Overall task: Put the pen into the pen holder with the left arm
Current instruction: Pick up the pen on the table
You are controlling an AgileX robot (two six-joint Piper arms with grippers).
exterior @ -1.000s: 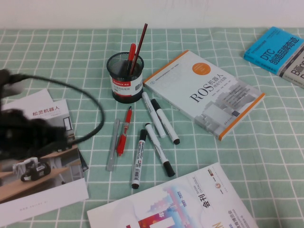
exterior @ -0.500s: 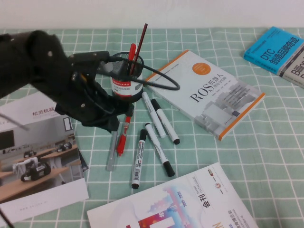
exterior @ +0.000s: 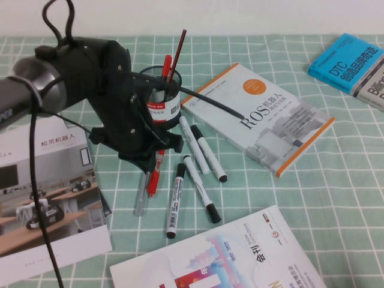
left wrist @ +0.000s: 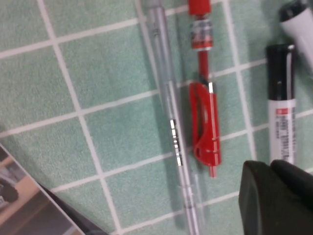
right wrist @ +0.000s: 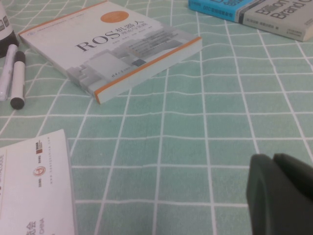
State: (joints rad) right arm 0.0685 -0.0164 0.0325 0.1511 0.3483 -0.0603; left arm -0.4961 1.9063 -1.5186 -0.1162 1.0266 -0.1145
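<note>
The pen (exterior: pixel 140 197) is slim, grey and see-through. It lies flat on the green checked cloth beside a red pen (exterior: pixel 154 177); the left wrist view shows the pen (left wrist: pixel 172 128) and red pen (left wrist: pixel 204 125) side by side. My left gripper (exterior: pixel 147 162) hangs shut and empty just above their upper ends; its tip (left wrist: pixel 273 196) is beside the red pen, off the grey one. The black mesh pen holder (exterior: pixel 169 102) stands behind, partly hidden by the arm, with red pens in it. My right gripper (right wrist: pixel 281 196) is shut over bare cloth, outside the high view.
Several white black-capped markers (exterior: pixel 193 180) lie right of the pens. A ROS book (exterior: pixel 264 117) lies at the right and blue books (exterior: pixel 351 63) at the far right. A brochure (exterior: pixel 42 198) lies at the left and a magazine (exterior: pixel 228 258) in front. The left arm's black cable (exterior: pixel 210 103) loops over the holder.
My left arm has swung in from the left edge and come down over the pens. Its shut gripper now points down at their upper ends. The pens and markers have not moved.
</note>
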